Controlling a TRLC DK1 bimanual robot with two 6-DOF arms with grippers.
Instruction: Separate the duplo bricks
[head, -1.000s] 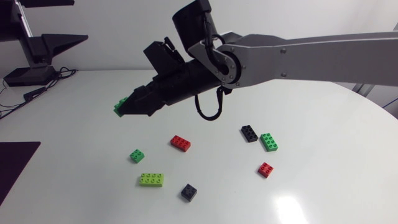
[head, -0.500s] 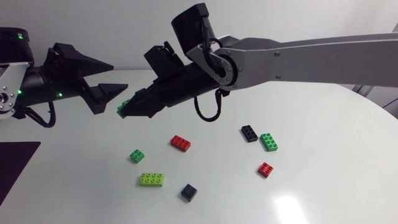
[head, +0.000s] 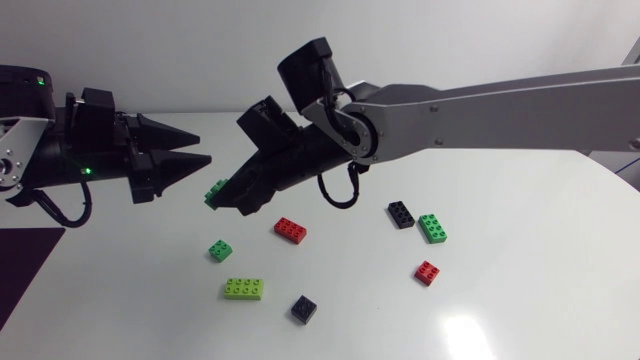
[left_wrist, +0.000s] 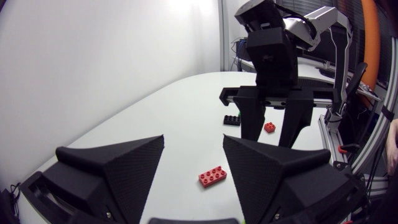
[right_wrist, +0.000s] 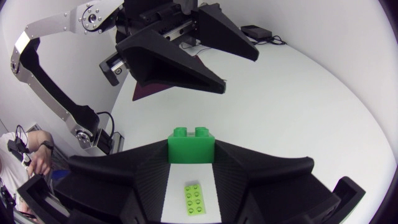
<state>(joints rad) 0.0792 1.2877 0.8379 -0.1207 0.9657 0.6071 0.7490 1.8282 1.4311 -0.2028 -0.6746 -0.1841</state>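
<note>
My right gripper (head: 222, 196) hangs above the table's left middle, shut on a green brick (head: 215, 189) that sticks out past its tips. In the right wrist view the green brick (right_wrist: 191, 149) sits studs up between the fingers. My left gripper (head: 203, 146) is just left of it and slightly higher. It points at the brick, open, with its fingers apart and nothing between them. From the right wrist view, the left gripper (right_wrist: 180, 62) shows close ahead. The left wrist view looks between its own fingers (left_wrist: 118, 168) at the right gripper (left_wrist: 270, 121).
Loose bricks lie on the table below: a small green one (head: 220, 250), a red one (head: 290, 230), a lime long one (head: 244, 289), a small black one (head: 304, 308), then black (head: 401, 214), green (head: 432, 228) and small red (head: 427, 272) further right.
My left arm has come in from the left toward the held green brick, and its fingers have narrowed. The right gripper has sunk a little with the brick.
</note>
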